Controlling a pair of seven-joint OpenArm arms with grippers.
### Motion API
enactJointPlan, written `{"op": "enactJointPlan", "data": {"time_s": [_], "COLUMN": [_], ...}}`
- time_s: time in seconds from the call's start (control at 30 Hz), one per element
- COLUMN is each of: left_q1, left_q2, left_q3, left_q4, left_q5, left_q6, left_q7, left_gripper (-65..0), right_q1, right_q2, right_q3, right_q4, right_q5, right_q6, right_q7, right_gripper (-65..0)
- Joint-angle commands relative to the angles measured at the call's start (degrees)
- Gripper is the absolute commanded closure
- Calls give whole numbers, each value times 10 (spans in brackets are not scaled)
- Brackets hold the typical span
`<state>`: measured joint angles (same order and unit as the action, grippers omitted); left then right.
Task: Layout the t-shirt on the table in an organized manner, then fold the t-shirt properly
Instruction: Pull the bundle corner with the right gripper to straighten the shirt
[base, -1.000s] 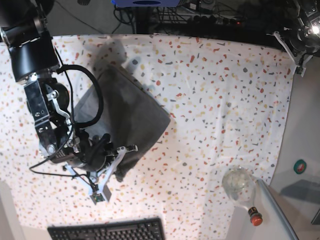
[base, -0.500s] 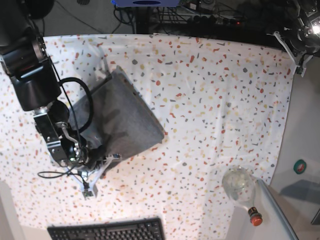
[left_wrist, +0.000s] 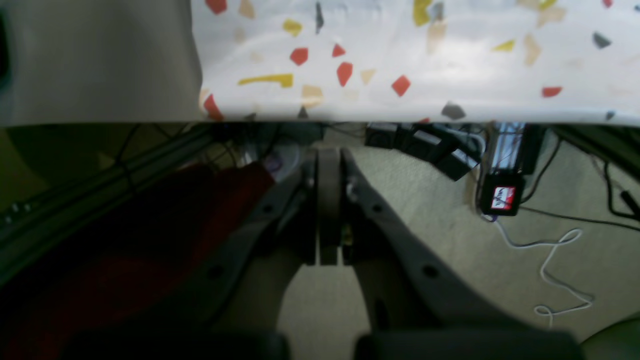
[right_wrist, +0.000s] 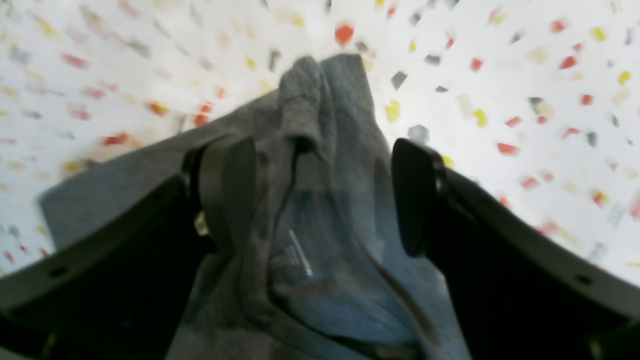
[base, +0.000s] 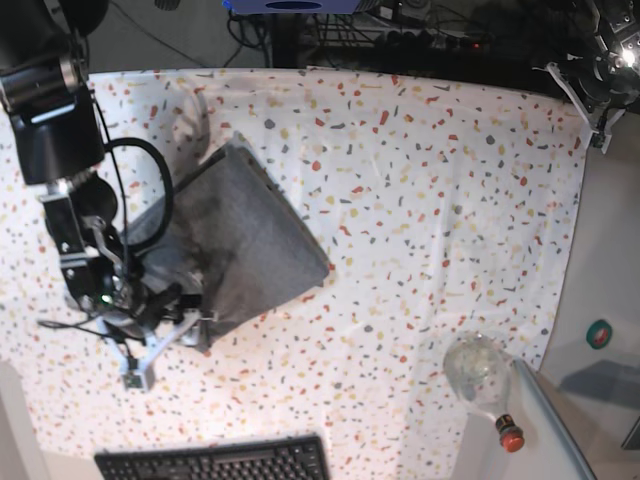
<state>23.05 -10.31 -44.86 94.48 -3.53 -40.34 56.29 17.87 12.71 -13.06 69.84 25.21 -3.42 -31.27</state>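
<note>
Right wrist view is showing the right gripper (right_wrist: 320, 190) standing wide, the t-shirt (right_wrist: 320, 250) bunching loose between its jaws.

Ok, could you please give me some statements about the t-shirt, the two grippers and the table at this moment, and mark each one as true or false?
1. The right gripper has its jaws apart, with grey cloth between them. True.
2. The t-shirt lies spread out flat with both sleeves showing. False: it is a compact folded bundle.
3. The left gripper holds a corner of the t-shirt. False: it is shut on nothing, off the edge of the table.
4. A keyboard shows at the base view's lower edge. True.
5. The t-shirt is red. False: it is grey.
</note>
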Motion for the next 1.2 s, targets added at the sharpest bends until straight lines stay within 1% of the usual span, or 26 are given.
{"op": "enactJointPlan", "data": {"time_s": [0.0, 0.07, 0.17, 0.23, 0.4, 0.47, 0.6, 0.63, 0.67, 0.73, 0.77, 0.8, 0.83, 0.9, 1.0, 1.17], "left_q1": [2, 1, -1, -1, -1, -1, -1, -1, -1, -1, -1, -1, -1, -1, -1, -1], "left_q2": [-9, -9, -9, -10, -10, -10, -10, -10, -10, -10, -10, -10, -10, -10, -10, -11], "left_q3": [-4, -4, -2, 0, 1, 1, 0, -1, -1, -1, -1, -1, 1, 1, 1, 1], "left_q4": [8, 8, 8, 8, 8, 8, 8, 8, 8, 8, 8, 8, 8, 8, 8, 8], "left_q5": [-3, -3, -3, -3, -7, -7, -7, -7, -7, -6, -6, -6, -6, -7, -7, -6], "left_q6": [3, 3, 3, 3, 3, 3, 3, 3, 3, 3, 3, 3, 3, 3, 3, 3], "left_q7": [-2, -2, -2, -3, -3, -3, -3, -3, -3, -3, -3, -3, -3, -3, -3, -3], "left_gripper": [0, 0, 0, 0, 0, 0, 0, 0, 0, 0, 0, 0, 0, 0, 0, 0], "right_q1": [-11, -38, -54, -73, -81, -84, -84, -85, -85, -86, -86, -86, -87, -93, -110, -122], "right_q2": [10, 12, 18, 18, 20, 18, 16, 16, 16, 16, 16, 16, 15, -1, -7, -6], "right_q3": [25, 42, 41, 44, 45, 46, 44, 44, 45, 46, 46, 49, 64, 103, 152, 163], "right_q4": [39, 69, 70, 75, 76, 77, 68, 67, 67, 66, 66, 66, 66, 68, 89, 117], "right_q5": [-7, -32, -75, -91, -92, -92, -92, -92, -92, -92, -92, -92, -92, -92, -93, -94], "right_q6": [-17, -33, -33, -33, -33, -33, -33, -33, -33, -33, -33, -34, -36, -35, -34, -34], "right_q7": [-4, -29, -69, -73, -80, -97, -99, -99, -99, -102, -103, -103, -104, -105, -112, -128], "right_gripper": [-407, -410, -411, -413, -413, -413, -401, -375, -323, -162, -60, 0, 0, 0, 0, 0]}}
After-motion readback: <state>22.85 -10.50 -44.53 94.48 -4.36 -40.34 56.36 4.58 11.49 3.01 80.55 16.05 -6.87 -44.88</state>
